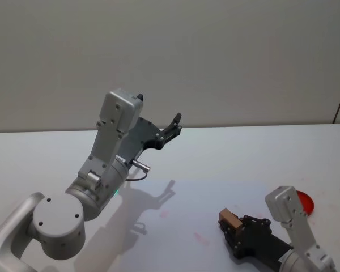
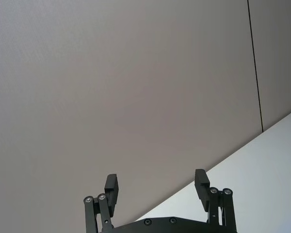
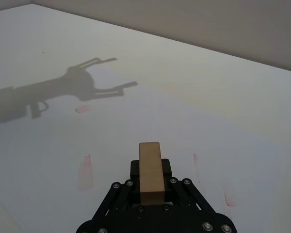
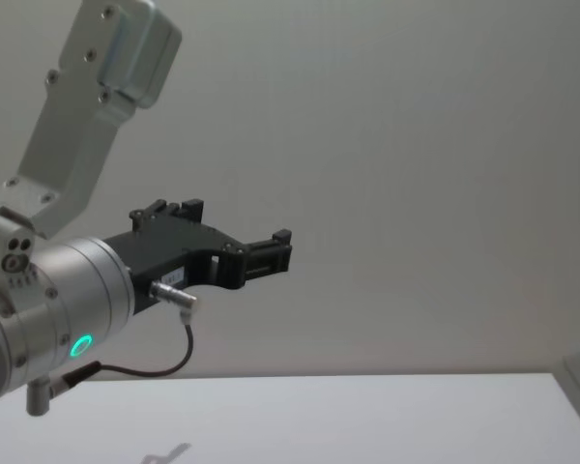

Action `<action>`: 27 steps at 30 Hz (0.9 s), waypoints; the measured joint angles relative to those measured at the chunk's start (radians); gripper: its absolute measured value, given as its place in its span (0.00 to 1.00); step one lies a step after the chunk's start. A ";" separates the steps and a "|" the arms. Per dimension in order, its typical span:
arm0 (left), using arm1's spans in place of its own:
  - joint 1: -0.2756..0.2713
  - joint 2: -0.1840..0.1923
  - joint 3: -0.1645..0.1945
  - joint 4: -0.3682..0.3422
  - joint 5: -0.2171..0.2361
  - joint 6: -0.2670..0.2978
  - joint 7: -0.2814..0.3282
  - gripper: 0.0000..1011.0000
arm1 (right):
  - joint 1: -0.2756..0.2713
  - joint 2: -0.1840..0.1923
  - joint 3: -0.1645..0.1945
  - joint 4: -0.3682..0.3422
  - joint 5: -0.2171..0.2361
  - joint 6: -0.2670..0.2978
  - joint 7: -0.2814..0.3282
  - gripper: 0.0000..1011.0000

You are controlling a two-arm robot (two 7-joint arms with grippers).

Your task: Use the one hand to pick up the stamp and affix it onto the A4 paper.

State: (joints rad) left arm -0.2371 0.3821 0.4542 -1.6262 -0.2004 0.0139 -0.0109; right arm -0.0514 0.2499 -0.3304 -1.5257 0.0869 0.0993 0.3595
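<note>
While the left gripper (image 2: 155, 184) hangs raised and parked with fingers spread, the right gripper (image 3: 151, 171) is clamped on the wooden stamp (image 3: 150, 158), whose long axis points forward over the A4 paper (image 3: 116, 141), lying just below and ahead.
</note>
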 joint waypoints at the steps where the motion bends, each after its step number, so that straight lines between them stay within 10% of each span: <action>1: 0.000 0.000 0.000 0.000 0.000 0.000 0.000 0.99 | 0.000 0.000 0.000 0.001 0.000 0.000 0.000 0.22; 27: 0.000 0.000 0.000 0.000 0.000 0.000 0.000 0.99 | 0.009 -0.005 -0.002 0.003 0.020 0.009 0.000 0.22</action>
State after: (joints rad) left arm -0.2372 0.3821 0.4542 -1.6262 -0.2004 0.0139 -0.0109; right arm -0.0423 0.2449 -0.3326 -1.5226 0.1074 0.1080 0.3592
